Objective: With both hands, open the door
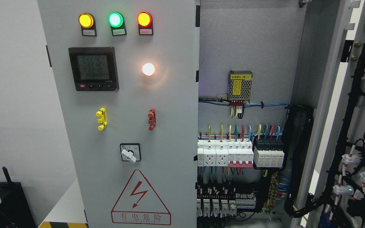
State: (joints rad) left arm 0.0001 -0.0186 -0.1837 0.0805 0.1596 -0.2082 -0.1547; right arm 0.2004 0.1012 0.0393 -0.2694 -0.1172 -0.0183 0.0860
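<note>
Two doors: right door (360,126) swung wide, exposing breakers (239,153); left door (122,110) shut. Neither robot hand in view; finger state cannot be told.

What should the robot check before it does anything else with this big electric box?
1. Right door swung open: ok, its wired inner side faces us.
2. Left door open: not ok, it looks shut, front panel facing the camera.
3. Robot's hands ready: cannot tell, neither hand is in view.
4. Power off inside: not ok, the three top lamps and the meter are lit.
5. Warning sign noticed: ok, the red lightning triangle is plain on the left door.
6. Handle to grab on the left door: cannot tell, none shows clearly.
</note>
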